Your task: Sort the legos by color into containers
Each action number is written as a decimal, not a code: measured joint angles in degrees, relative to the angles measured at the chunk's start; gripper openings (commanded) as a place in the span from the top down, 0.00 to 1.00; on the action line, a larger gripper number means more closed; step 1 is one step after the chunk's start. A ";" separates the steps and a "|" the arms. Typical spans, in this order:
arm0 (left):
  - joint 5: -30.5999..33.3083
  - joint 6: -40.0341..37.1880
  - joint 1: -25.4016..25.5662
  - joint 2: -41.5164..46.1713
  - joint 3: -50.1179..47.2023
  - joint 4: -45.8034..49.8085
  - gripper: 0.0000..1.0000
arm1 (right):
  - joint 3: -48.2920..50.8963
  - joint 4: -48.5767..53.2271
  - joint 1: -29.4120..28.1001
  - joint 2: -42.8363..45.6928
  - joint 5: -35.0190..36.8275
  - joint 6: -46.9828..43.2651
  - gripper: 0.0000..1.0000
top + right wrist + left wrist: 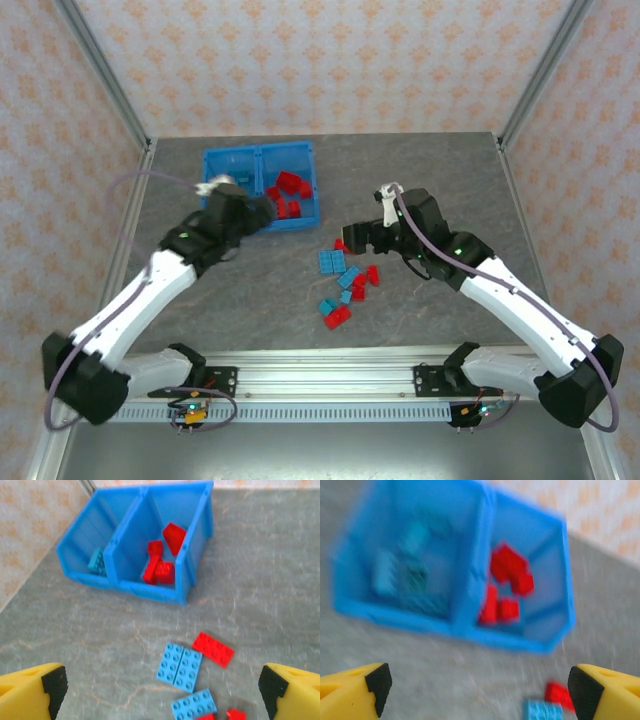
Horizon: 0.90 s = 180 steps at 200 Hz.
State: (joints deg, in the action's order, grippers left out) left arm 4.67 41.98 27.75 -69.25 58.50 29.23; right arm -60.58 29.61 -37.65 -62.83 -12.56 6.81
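Your left tool point(262, 213) stands wide and empty at the near rim of the bin point(212, 160), which sits toward the far edge of the bench point(450, 180), left of centre. Red legos point(285, 195) lie in its right compartment, teal legos point(96, 561) in its left. Your right tool point(160, 687) gapes wide, empty, above loose legos point(345, 280) mid-bench.

Our white-and-black left arm point(150, 285) reaches from its base toward one o'clock, its yellow-fingered left gripper point(480, 692) spread wide with nothing between the black pads point(379, 682). Our matching right arm point(520, 300) stretches toward ten o'clock; its right gripper point(160, 687) also stands wide apart, holding nothing. Both elbows fold back low, at seven and five o'clock.
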 measured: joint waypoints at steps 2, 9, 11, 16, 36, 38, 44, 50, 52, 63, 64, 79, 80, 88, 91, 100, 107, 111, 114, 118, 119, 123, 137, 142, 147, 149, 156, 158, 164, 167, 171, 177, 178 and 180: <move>-0.50 0.55 0.98 -1.05 -0.07 -0.02 0.07 | 0.00 0.09 0.04 -0.07 0.00 0.00 0.01; -2.01 2.27 4.31 -4.42 -0.11 0.15 0.07 | 0.00 0.44 0.22 -0.28 -0.09 0.02 0.01; -2.43 2.67 5.20 -5.25 -0.11 0.22 0.07 | 0.00 0.46 0.22 -0.35 -0.09 0.00 0.01; -3.48 3.52 7.10 -7.32 -0.11 0.20 0.08 | 0.00 0.46 0.35 -0.52 -0.11 0.02 0.01; -6.71 5.66 14.34 -14.10 -0.26 0.81 0.09 | -0.07 0.46 0.59 -1.84 -0.35 0.02 0.01; -6.99 5.79 15.04 -14.62 -0.26 0.92 0.09 | -0.09 0.46 0.59 -2.01 -0.37 0.02 0.01; -7.74 6.03 16.94 -16.09 -0.33 1.07 0.09 | -0.09 0.46 0.59 -2.62 -0.42 0.02 0.01; -8.39 6.19 18.58 -17.31 -0.37 1.22 0.11 | -0.13 0.48 0.66 -3.32 -0.57 0.00 0.01; -8.68 6.16 19.17 -17.68 -0.37 1.29 0.11 | -0.15 0.48 0.68 -3.48 -0.57 0.02 0.01; -10.14 6.16 21.62 -19.82 -0.42 1.40 0.15 | -0.20 0.50 0.74 -4.63 -0.79 0.00 0.01; -10.25 6.14 21.75 -19.98 -0.42 1.42 0.15 | -0.20 0.55 0.74 -4.70 -0.79 0.00 0.01; -11.56 5.49 23.63 -22.71 -0.42 1.44 0.20 | -0.72 0.74 0.74 -6.29 -0.98 -0.02 0.01; -11.56 5.40 23.67 -22.84 -0.42 1.44 0.20 | -0.74 0.74 0.74 -6.36 -0.98 -0.04 0.01; -11.91 4.61 24.30 -24.37 -0.42 1.44 0.22 | -1.09 0.87 0.74 -7.23 -1.03 -0.04 0.01; -12.13 4.48 24.50 -24.96 -0.39 1.46 0.24 | -1.22 0.87 0.74 -7.58 -1.03 -0.04 0.01; -12.63 3.58 24.92 -26.67 -0.31 1.51 0.26 | -1.44 0.87 0.79 -8.22 -1.05 -0.04 0.01; -13.27 2.86 25.14 -27.96 -0.15 1.62 0.26 | -1.55 0.94 0.85 -8.57 -1.09 -0.07 0.01; -13.66 2.60 25.18 -28.68 -0.04 1.62 0.27 | -1.62 1.07 0.85 -8.72 -1.11 -0.07 0.01; -13.94 2.29 25.27 -29.05 -0.02 1.62 0.27 | -1.70 1.14 0.92 -8.81 -1.16 -0.07 0.01; -14.40 1.88 25.33 -29.62 0.07 1.62 0.27 | -1.77 1.14 0.98 -8.92 -1.18 -0.09 0.01; -14.58 1.75 25.35 -29.75 0.11 1.66 0.27 | -1.79 1.14 1.01 -8.94 -1.18 -0.07 0.01; -14.82 1.38 25.35 -30.18 0.20 1.68 0.27 | -1.90 1.22 1.05 -9.03 -1.20 -0.07 0.01; -15.58 0.04 25.35 -30.67 0.98 2.38 0.28 | -2.01 1.25 1.11 -9.14 -1.18 -0.09 0.01; -16.26 -0.37 25.35 -30.71 1.14 2.29 0.28 | -2.01 1.25 1.11 -9.14 -1.18 -0.09 0.01; -16.76 -0.79 25.38 -30.88 1.40 2.29 0.29 | -2.01 1.25 1.11 -9.14 -1.18 -0.09 0.01; -16.98 -1.03 25.42 -30.99 1.49 2.29 0.29 | -2.01 1.25 1.11 -9.14 -1.18 -0.09 0.01; -17.44 -1.60 25.51 -31.36 1.79 2.27 0.32 | -2.01 1.25 1.11 -9.14 -1.18 -0.09 0.01; -17.44 -1.68 25.51 -31.47 1.86 2.34 0.33 | -2.01 1.25 1.11 -9.14 -1.18 -0.07 0.01; -17.44 -2.05 25.51 -31.69 2.01 2.58 0.36 | -2.01 1.25 1.11 -9.14 -1.18 -0.07 0.01; -17.44 -2.56 25.49 -31.69 2.08 2.78 0.37 | -2.01 1.25 1.11 -9.14 -1.16 -0.07 0.01; -17.46 -2.62 25.38 -31.85 2.14 2.95 0.39 | -2.01 1.25 1.11 -9.14 -1.16 -0.07 0.01; -17.46 -2.89 25.33 -32.02 2.27 3.30 0.40 | -2.01 1.27 1.11 -9.14 -1.14 -0.07 0.01; -17.40 -3.08 25.33 -32.09 2.34 3.39 0.40 | -2.01 1.25 1.11 -9.14 -1.14 -0.07 0.01; -17.35 -3.32 25.33 -32.13 2.40 3.61 0.40 | -2.01 1.27 1.11 -9.14 -1.14 -0.07 0.01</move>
State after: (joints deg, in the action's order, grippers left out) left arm -12.69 38.65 53.08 -101.38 60.90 32.84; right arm -62.59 30.87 -36.53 -71.96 -13.69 6.74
